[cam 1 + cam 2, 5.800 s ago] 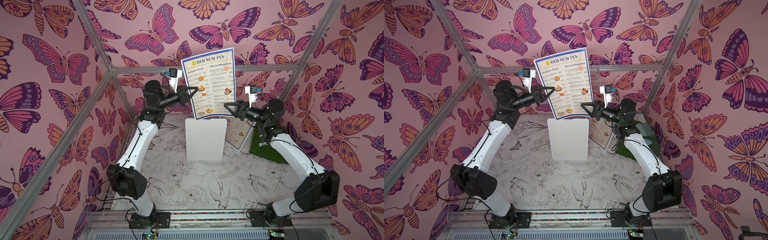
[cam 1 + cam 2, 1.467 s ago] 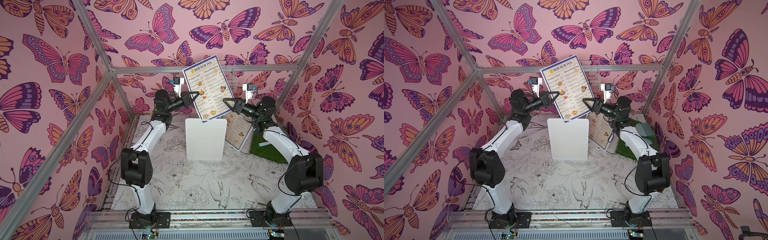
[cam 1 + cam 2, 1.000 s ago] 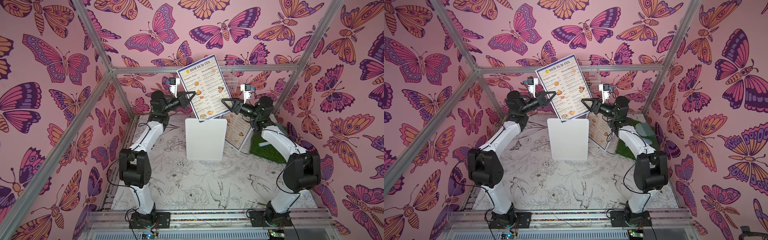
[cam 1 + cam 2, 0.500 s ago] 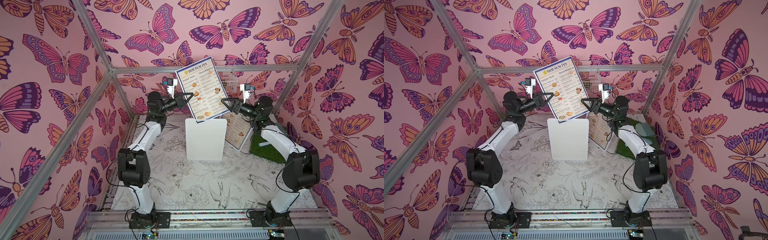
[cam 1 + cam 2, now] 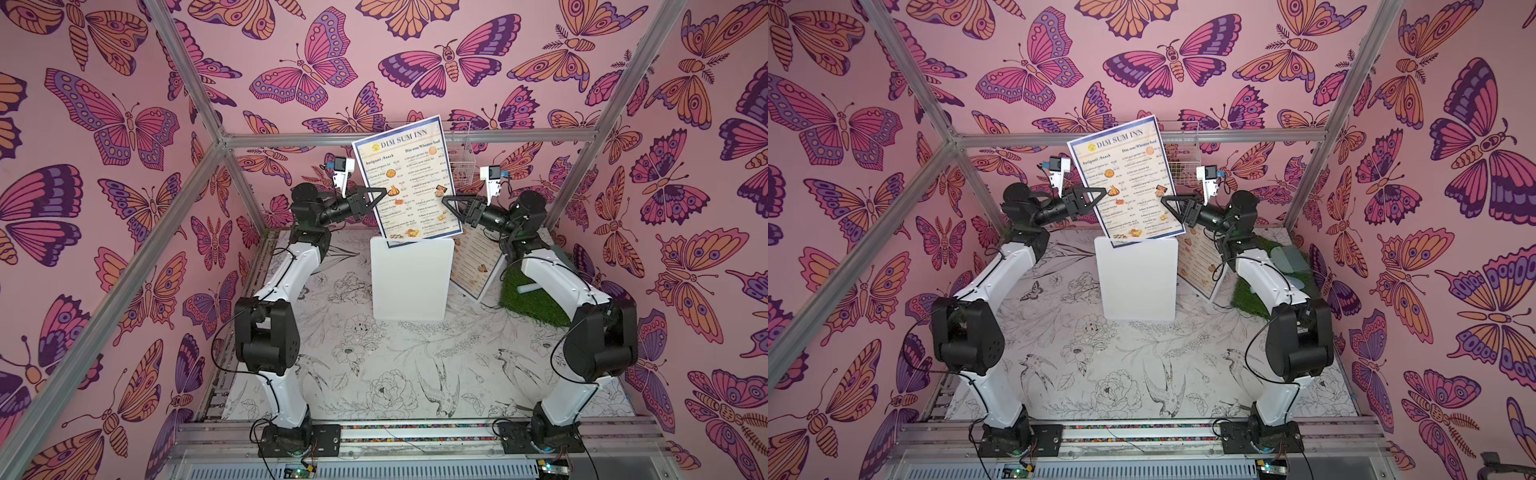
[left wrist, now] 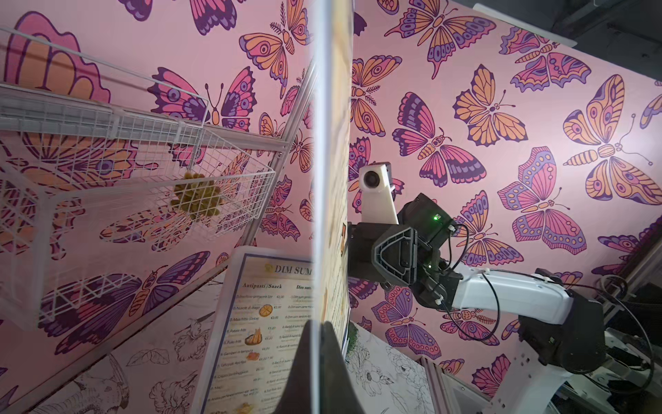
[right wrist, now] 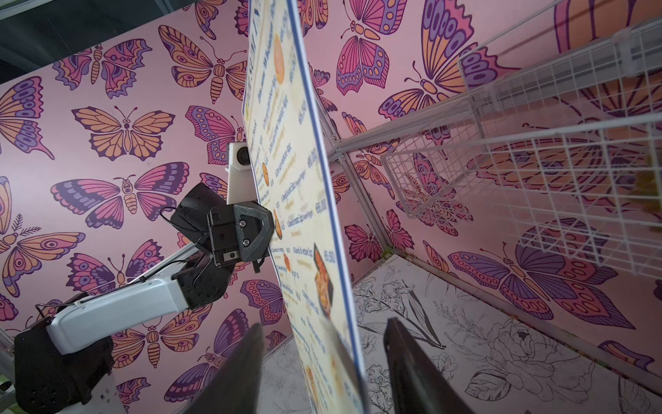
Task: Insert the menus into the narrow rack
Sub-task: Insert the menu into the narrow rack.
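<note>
In both top views, a menu (image 5: 409,183) (image 5: 1127,183) is held up over the desk's (image 5: 374,374) back edge, above a white board (image 5: 411,282), clamped by the left pincer (image 5: 384,192). A second menu (image 5: 473,266) is leaned near the back right corner.

In the left wrist view, a wire rack (image 6: 143,161) is seen on the wall behind the menu (image 6: 333,143).

In the right wrist view, the right pincer (image 7: 322,324) is spread apart, with the menu's edge between its sides.
</note>
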Tool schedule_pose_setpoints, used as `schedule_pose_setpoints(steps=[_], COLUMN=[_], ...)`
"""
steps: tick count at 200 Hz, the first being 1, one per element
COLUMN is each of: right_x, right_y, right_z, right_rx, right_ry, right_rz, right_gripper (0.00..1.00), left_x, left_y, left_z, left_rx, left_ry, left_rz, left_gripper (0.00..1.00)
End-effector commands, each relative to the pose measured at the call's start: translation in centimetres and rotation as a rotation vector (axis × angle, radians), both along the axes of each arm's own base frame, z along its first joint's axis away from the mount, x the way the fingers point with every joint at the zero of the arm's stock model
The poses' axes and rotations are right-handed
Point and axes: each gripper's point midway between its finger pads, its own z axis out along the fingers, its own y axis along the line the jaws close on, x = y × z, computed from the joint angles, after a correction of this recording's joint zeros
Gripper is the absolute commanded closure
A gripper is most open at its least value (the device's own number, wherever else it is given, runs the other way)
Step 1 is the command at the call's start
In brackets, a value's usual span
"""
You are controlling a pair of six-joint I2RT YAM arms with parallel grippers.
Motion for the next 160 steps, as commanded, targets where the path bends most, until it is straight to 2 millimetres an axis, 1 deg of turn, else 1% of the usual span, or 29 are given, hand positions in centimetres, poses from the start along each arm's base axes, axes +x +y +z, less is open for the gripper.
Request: schedule_pose_setpoints(steps=[1, 50, 160], right_x=[-0.47, -0.43, -0.44], right_y=[0.54, 0.57, 0.62], right_z=[1.46, 1.32, 1.24], right_rx=[0.006, 0.001, -0.008], right_ry=[-0.050, -0.048, -0.048], right_rz=[0.030, 0.034, 0.038], right_gripper=[0.44, 0.43, 0.43], left_x=[-1.09, -1.29, -1.51], left_y=[0.31, 0.62, 1.15], left_z=[1.79, 1.13, 1.36], left_rx=[0.004, 0.049, 0.099], left_ry=[-0.072, -0.058, -0.041], left_rz=[-0.031, -0.059, -0.133], left_gripper=[0.98, 0.98, 0.98])
